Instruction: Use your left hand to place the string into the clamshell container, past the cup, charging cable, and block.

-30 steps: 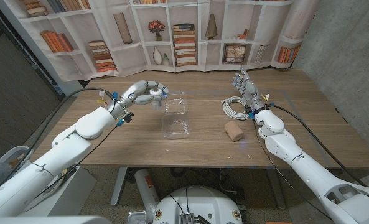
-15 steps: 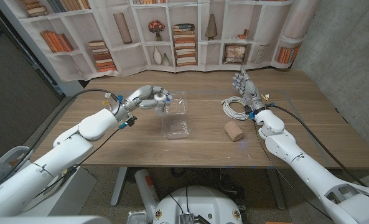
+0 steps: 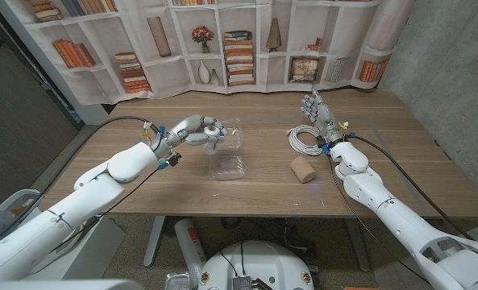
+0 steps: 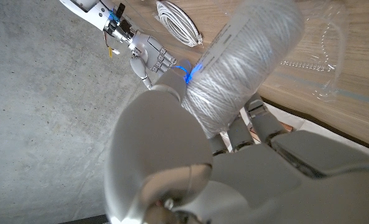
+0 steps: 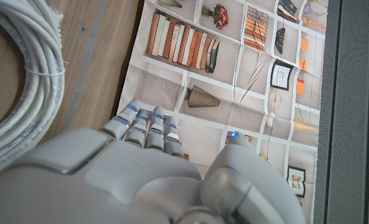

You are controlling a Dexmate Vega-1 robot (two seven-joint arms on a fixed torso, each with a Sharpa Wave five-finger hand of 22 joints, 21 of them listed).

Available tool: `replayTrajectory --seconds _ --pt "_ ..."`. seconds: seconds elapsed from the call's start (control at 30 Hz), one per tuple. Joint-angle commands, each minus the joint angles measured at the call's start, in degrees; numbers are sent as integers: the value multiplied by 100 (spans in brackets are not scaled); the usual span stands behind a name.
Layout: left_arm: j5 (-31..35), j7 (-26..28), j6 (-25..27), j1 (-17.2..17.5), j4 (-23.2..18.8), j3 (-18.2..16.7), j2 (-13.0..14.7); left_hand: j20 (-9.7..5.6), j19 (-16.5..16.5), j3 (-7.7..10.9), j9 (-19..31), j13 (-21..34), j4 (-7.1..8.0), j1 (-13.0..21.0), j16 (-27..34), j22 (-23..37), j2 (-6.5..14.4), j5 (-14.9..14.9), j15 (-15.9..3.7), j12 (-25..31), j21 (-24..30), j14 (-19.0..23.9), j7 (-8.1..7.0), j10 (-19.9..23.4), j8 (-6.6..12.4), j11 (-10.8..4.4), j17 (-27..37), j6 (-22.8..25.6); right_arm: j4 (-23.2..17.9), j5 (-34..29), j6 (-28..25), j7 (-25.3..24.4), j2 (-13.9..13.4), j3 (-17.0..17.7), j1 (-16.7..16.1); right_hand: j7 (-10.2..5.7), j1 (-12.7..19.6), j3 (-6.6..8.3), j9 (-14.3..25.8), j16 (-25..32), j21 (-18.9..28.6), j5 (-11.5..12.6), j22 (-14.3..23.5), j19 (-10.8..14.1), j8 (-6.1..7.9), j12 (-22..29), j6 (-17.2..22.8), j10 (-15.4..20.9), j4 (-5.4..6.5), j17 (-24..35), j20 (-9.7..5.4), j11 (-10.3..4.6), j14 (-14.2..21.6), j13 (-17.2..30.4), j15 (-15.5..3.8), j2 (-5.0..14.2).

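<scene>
Clear glossy plastic clamshell container [image 3: 230, 153], seemingly thin

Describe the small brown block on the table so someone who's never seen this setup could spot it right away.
Start at the wooden table and look toward the robot's right arm. Beside the right hand lies a coiled white cable; the block sits just nearer the robot than that coil. It is a short, tan, rounded chunk, the only brown object among white and clear ones.
</scene>
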Motion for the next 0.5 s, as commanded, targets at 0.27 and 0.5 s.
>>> replayTrajectory --seconds 0.27,0.5 --pt "126 -6 -206 -284 426 398 -309 6 -70 594 2 33 351 -15 -31 -3 62 9 -547 -47 22 230 15 120 57 -116 22 -13 19 10 -18 21 -19 7 7 13 29 -2 27 -1 -26 -28 35 60 1 -1 37 67 -8 10 -14 1 49 23 -8 45" --pt "131 -77 -269 -405 557 545 -411 6 -78 606 -4 48 358 -37 -43 -8 55 2 -547 -60 34 239 7 129 65 -127 29 -16 -52 25 -19 -7 -60 40 -56 10 29 -4 28 0 -32 -29 35 60 0 -3 37 65 -10 10 -12 -5 52 23 -6 48"
